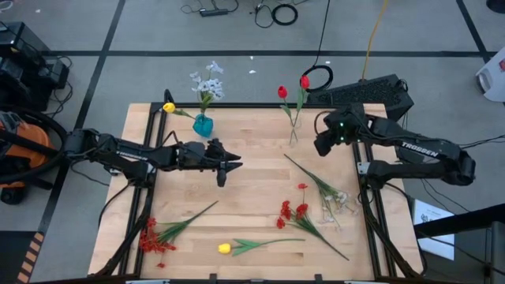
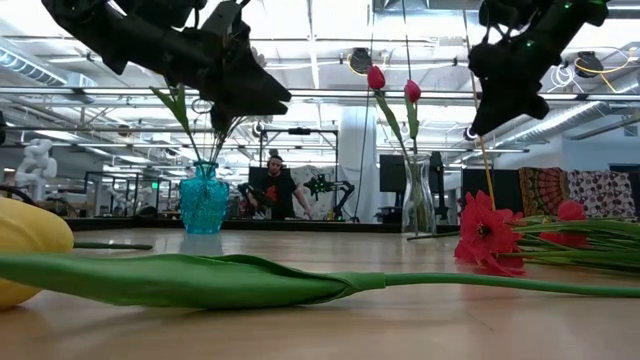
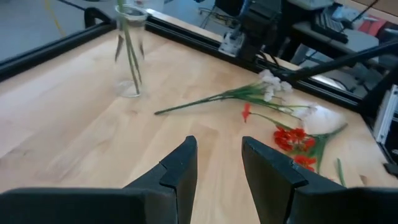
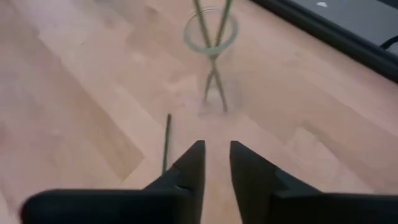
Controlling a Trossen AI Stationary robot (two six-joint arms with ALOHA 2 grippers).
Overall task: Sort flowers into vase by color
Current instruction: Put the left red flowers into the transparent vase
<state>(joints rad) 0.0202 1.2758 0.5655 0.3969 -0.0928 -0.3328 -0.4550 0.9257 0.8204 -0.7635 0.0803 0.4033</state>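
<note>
High view: two red tulips in clear glass vase (image 1: 293, 130), white sprigs in teal vase (image 1: 203, 125), four green-stemmed flowers (image 1: 304, 217) left on wooden tabletop (image 1: 252, 181); both arms' jaws slightly apart, empty.

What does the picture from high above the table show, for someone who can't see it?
Two dark robot arms reach over a wooden table strewn with loose red and yellow flowers. At the back, a blue vase holds white flowers, a clear vase two red tulips.

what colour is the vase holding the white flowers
Teal blue glass vase; the low view shows it best, with the white flowers clearer from above.
</note>
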